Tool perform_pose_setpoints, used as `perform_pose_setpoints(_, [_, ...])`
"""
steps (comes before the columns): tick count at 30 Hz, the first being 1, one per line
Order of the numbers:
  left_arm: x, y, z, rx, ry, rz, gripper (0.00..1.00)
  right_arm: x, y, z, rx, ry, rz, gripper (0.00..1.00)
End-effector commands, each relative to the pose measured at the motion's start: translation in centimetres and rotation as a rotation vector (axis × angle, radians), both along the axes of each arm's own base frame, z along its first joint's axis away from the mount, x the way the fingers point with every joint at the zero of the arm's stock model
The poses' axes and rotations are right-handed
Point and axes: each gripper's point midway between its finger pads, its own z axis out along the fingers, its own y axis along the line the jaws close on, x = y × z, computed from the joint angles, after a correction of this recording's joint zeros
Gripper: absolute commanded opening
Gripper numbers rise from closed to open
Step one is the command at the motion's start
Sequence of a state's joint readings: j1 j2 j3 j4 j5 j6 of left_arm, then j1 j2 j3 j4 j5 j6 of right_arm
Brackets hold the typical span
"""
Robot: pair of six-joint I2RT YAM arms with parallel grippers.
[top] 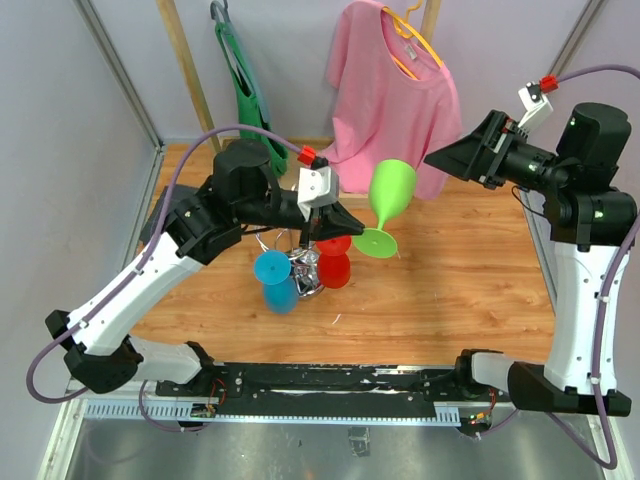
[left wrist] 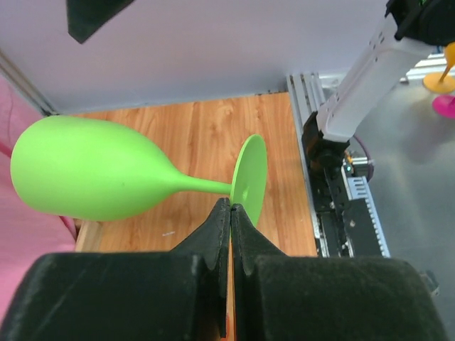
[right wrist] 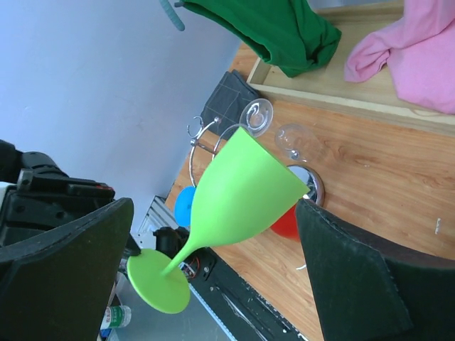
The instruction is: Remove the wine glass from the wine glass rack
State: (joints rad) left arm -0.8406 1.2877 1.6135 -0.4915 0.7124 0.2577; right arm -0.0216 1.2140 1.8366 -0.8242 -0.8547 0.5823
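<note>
A lime-green wine glass (top: pixel 391 192) hangs tilted in the air above the table, bowl up and to the right. My left gripper (left wrist: pixel 231 207) is shut on the edge of its round foot (left wrist: pixel 250 176). The right gripper (top: pixel 452 158) stands open just right of the bowl. In the right wrist view the green wine glass (right wrist: pixel 245 190) lies between the wide-open fingers (right wrist: pixel 352 277) of the right gripper (right wrist: pixel 213 202), and I cannot tell whether they touch it. The chrome wine glass rack (top: pixel 305 272) stands below with a blue glass (top: pixel 275 278) and a red glass (top: pixel 334 264).
A pink T-shirt (top: pixel 390 85) and a green cloth (top: pixel 240 80) hang on a wooden frame at the back. One clear glass hangs at the rack's wire loops (right wrist: pixel 202 135). A dark cloth (right wrist: pixel 231 96) lies at the table's left edge.
</note>
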Motion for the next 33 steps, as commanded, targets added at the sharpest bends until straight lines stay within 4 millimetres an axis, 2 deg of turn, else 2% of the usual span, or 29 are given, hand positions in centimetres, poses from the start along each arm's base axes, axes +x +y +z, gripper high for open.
perform_pose_setpoints(1, [-1.1,-0.2,-1.0,0.012,-0.139,-0.095,0.0,-1.4,0.2,0.1,0.006,-0.012,0.1,0.99])
perform_pose_setpoints(5, [-2.3,-0.3,-2.7,0.032,-0.259,-0.155,0.0,-2.5,0.7,-2.8,-0.011,0.016,0.201,0.99])
perform_pose_setpoints(9, [-2.7,-0.1,-4.4,0.056,-0.322,-0.172,0.0,-2.3,0.6,-5.6,-0.034,0.056,0.216,0.98])
perform_pose_setpoints(16, [-4.2,-0.1,-5.5,0.055,-0.386,-0.24,0.0,-2.3,0.9,-6.5,-0.03,0.071,0.274,0.96])
perform_pose_setpoints(27, [-5.7,0.8,-7.5,0.052,-0.513,-0.318,0.0,-5.4,1.4,-9.9,-0.003,0.16,0.331,0.86])
perform_pose_setpoints(33, [-6.3,0.9,-8.9,0.074,-0.541,-0.377,0.0,-6.8,1.8,-10.4,-0.011,0.175,0.358,0.82])
